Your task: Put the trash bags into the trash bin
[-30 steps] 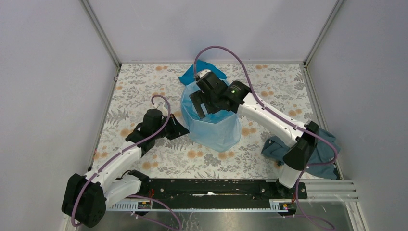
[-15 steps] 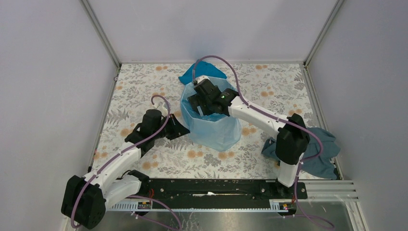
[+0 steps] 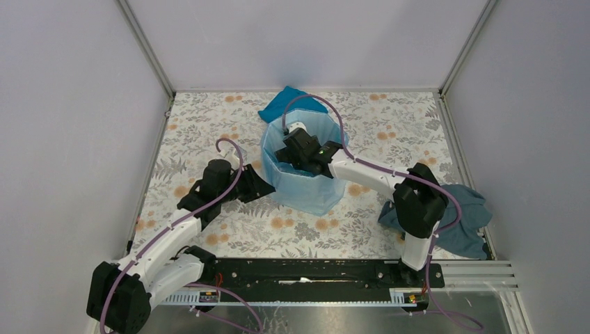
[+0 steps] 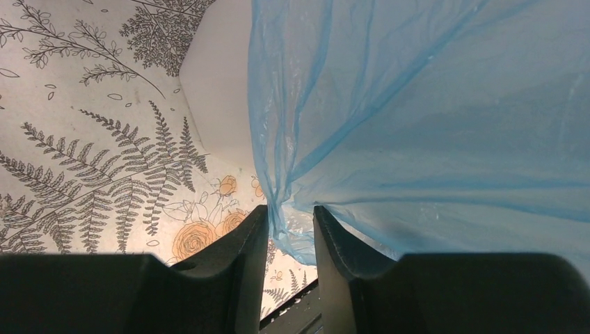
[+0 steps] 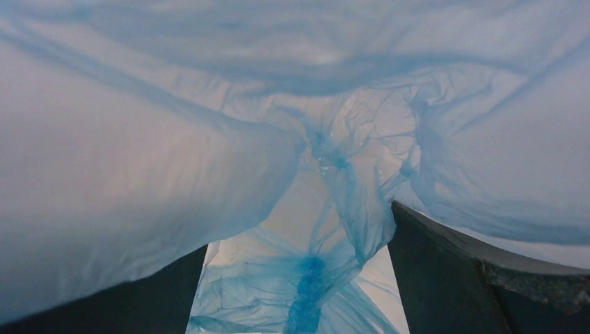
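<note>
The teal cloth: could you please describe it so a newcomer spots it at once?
On the floral table, find the tall bin lined with a blue bag in the middle. The teal cloth lies behind it, toward the back wall. It is opaque and vivid, unlike the see-through bag, and the grey-blue cloth at the right edge is duller.

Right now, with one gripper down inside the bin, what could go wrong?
The right gripper stands open inside the trash bin, with trash bag film draped around it. Pulling out might snag the film and drag it along. Outside the bin, the left gripper has only a thin bunch of film between its jaws, which could slip free.
</note>
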You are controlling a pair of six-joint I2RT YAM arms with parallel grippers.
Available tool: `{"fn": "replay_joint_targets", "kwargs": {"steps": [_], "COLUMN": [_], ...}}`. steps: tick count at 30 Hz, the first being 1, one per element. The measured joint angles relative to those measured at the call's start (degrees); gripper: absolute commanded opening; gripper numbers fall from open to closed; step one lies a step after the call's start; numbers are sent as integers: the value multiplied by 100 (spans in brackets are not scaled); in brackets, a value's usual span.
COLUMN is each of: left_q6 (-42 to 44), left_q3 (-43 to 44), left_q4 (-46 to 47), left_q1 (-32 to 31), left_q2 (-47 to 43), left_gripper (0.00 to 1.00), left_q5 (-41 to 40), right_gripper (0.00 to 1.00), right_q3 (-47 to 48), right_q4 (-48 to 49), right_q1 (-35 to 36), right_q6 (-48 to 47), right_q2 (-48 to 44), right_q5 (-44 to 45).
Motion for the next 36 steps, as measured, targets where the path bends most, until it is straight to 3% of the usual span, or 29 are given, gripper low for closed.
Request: {"fn": "replay_joint_targets", "kwargs": {"steps": [11,19,29,36], "left_q6": [-4,-2,-157,-79], "left_q3": [0,0,-151,-184], "left_q4": [20,7,350,463], "left_q1": [0,0,-2,0], "left_q2": [90,92,175,645], "left_gripper": [36,35,31,29], "left_q5": [11,22,192,-48], "right_gripper": [99,86,84,91], "right_q3": [918,1307,1027,774], "right_q4": [-922,-1318,-568,-125], "right_q1": [0,0,0,0], "right_q6": [-4,-28,415,863], "right_q2": [-579,-601,-428,-396], "right_q5": [63,247,177,437]}}
